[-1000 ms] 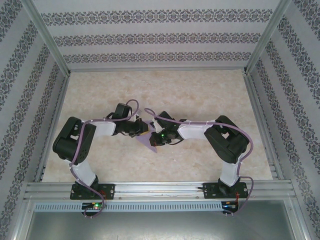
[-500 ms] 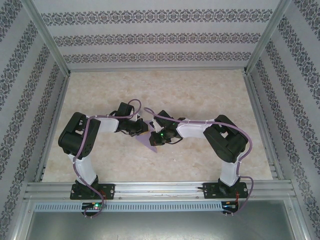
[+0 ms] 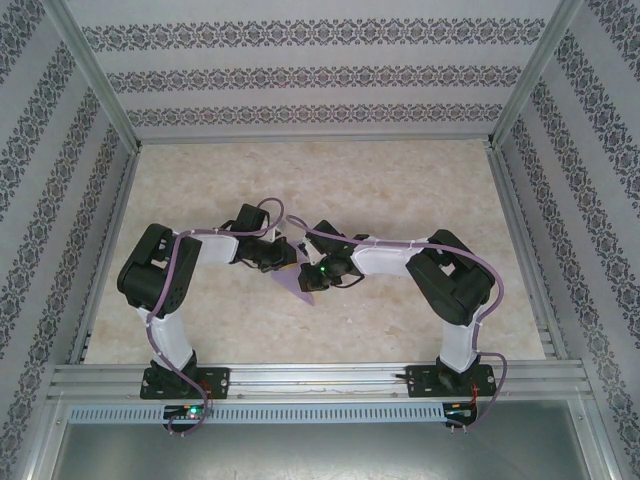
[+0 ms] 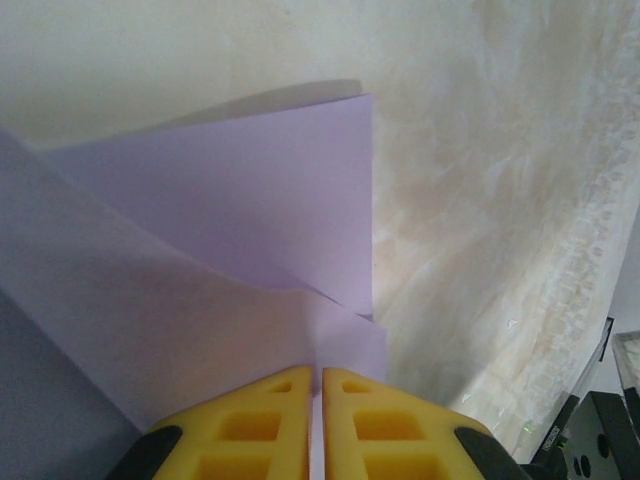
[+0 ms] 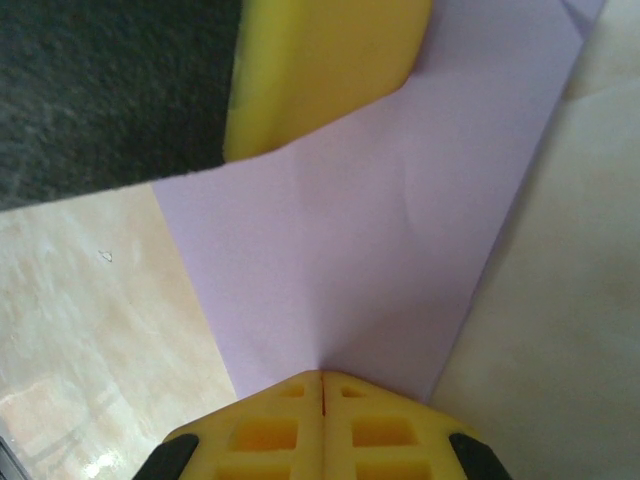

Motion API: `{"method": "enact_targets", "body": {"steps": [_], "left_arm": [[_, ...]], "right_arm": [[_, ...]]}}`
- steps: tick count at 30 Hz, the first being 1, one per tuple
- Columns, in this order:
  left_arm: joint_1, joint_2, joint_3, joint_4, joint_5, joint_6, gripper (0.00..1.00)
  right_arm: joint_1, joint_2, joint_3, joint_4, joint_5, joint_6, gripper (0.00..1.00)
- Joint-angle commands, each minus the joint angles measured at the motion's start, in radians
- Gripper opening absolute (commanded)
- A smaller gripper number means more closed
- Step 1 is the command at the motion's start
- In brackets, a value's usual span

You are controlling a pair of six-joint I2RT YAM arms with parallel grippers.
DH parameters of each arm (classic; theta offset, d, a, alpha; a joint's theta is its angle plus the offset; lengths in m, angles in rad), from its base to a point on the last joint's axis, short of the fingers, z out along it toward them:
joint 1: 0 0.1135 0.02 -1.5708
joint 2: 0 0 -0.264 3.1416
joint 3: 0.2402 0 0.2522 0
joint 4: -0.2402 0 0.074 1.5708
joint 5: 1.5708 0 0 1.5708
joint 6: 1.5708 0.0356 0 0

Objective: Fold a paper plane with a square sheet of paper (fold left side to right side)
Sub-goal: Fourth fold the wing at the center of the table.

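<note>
Only the right gripper (image 5: 322,378) pinches the purple paper (image 4: 240,190) tight. It's pointy, some folds done; prob. more folds left, no plane yet.

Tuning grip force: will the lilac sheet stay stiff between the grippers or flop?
Likely floppy: the sheet bows ahead of the left gripper. Probably very light, being so thin. May crease easily; a faint wrinkle shows above the right gripper.
</note>
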Motion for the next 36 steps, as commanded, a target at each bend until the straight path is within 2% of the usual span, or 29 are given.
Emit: {"method": "enact_targets", "body": {"steps": [1, 11, 26, 36], "left_arm": [[0.027, 0.035, 0.030, -0.063, -0.107, 0.071, 0.11], [0.059, 0.075, 0.119, -0.104, -0.122, 0.106, 0.12], [0.129, 0.122, 0.150, -0.052, -0.115, 0.115, 0.12], [0.164, 0.173, 0.218, -0.074, -0.100, 0.136, 0.12]], "right_arm": [[0.006, 0.086, -0.065, -0.226, 0.116, -0.028, 0.00], [0.006, 0.091, -0.078, -0.227, 0.104, -0.032, 0.00], [0.004, 0.080, -0.100, -0.217, 0.088, -0.030, 0.00], [0.004, 0.086, -0.108, -0.201, 0.076, -0.018, 0.00]]}}
